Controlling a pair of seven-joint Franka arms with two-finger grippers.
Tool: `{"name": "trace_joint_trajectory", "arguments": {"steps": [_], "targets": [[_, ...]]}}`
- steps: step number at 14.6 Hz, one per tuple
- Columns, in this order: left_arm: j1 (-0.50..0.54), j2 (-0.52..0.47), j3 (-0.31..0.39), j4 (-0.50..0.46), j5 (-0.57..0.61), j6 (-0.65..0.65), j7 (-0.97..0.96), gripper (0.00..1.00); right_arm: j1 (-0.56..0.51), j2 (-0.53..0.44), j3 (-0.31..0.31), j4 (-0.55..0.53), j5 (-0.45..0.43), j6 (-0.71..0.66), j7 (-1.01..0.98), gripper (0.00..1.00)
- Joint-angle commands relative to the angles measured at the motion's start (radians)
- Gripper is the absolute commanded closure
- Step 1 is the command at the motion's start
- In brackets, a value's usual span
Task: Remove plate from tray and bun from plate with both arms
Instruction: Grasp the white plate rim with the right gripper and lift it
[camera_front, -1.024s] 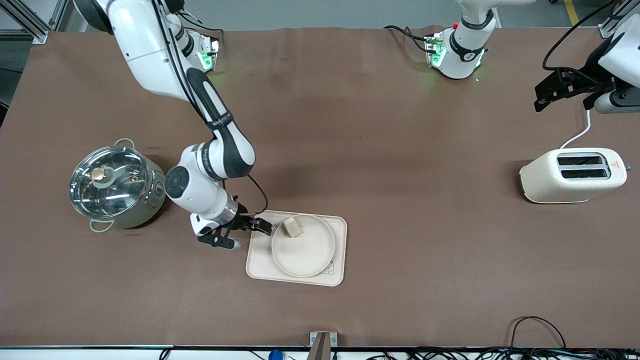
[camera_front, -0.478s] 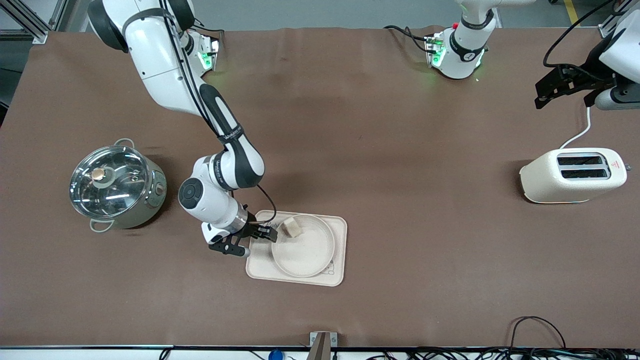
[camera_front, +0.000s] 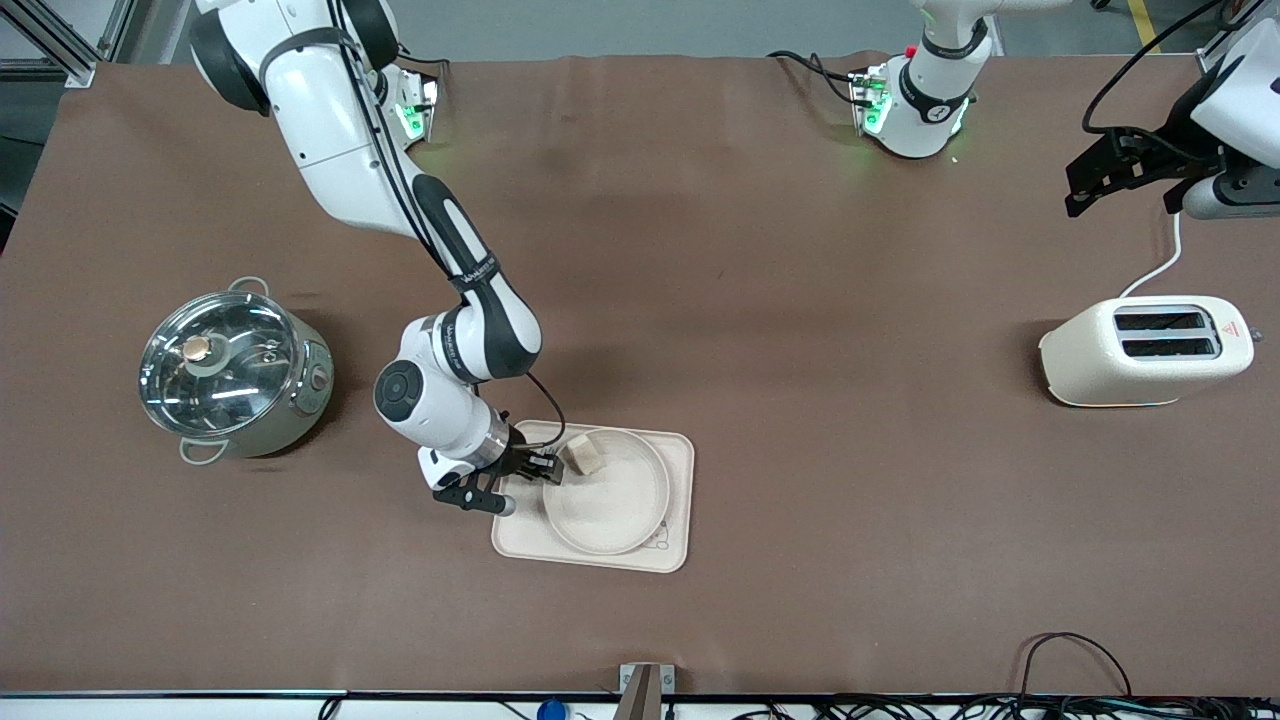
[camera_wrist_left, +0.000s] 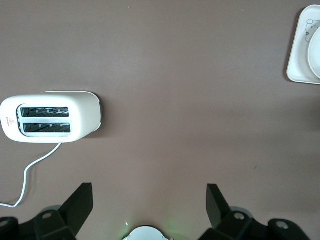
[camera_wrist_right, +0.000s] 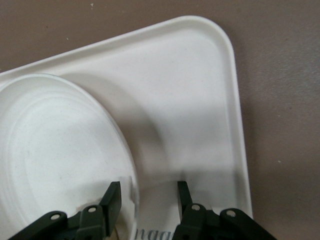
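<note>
The round cream-white plate (camera_front: 610, 495) lies on the rectangular cream tray (camera_front: 680, 500). The small beige bun (camera_front: 583, 456) sits on the plate by its rim, on the side toward the right arm's end. My right gripper (camera_front: 537, 468) is low at that rim, right beside the bun. In the right wrist view the gripper (camera_wrist_right: 147, 196) is open, one finger over the plate (camera_wrist_right: 55, 150) and the other over the tray (camera_wrist_right: 200, 100), with the rim between them. My left gripper (camera_front: 1080, 195) waits open and empty above the table by the toaster; it also shows in the left wrist view (camera_wrist_left: 148, 200).
A steel pot with a glass lid (camera_front: 232, 373) stands toward the right arm's end. A cream toaster (camera_front: 1145, 350) with a white cord stands toward the left arm's end; it also shows in the left wrist view (camera_wrist_left: 50, 117). Brown cloth covers the table.
My right gripper has moved from beside the tray's edge in over the tray to the plate's rim beside the bun. The plate and bun have not moved. The left arm has barely shifted.
</note>
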Motion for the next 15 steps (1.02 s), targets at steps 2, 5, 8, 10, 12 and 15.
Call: {"name": "trace_joint_trajectory", "arguments": {"steps": [2, 5, 8, 10, 12, 15], "targets": [[-0.001, -0.008, -0.006, 0.005, 0.017, -0.015, 0.022, 0.00, 0.014, 0.035, 0.004, 0.050, 0.016, 0.000, 0.038, 0.60], [-0.003, -0.005, -0.008, 0.005, 0.017, -0.015, 0.020, 0.00, 0.012, 0.036, 0.004, 0.050, 0.014, -0.002, 0.034, 0.78], [-0.006, 0.000, -0.008, 0.005, 0.017, -0.015, 0.017, 0.00, 0.018, 0.036, 0.003, 0.050, 0.005, 0.000, 0.025, 0.99], [-0.010, 0.005, -0.008, 0.005, 0.017, -0.015, 0.011, 0.00, 0.011, 0.036, 0.003, 0.050, 0.005, 0.000, 0.020, 1.00], [-0.013, 0.017, -0.008, 0.005, 0.017, -0.015, 0.008, 0.00, 0.005, 0.029, 0.003, 0.050, 0.006, -0.002, 0.022, 1.00], [-0.012, 0.017, -0.021, 0.005, 0.017, -0.015, 0.008, 0.00, 0.003, 0.017, 0.004, 0.050, 0.016, -0.003, 0.023, 1.00]]}}
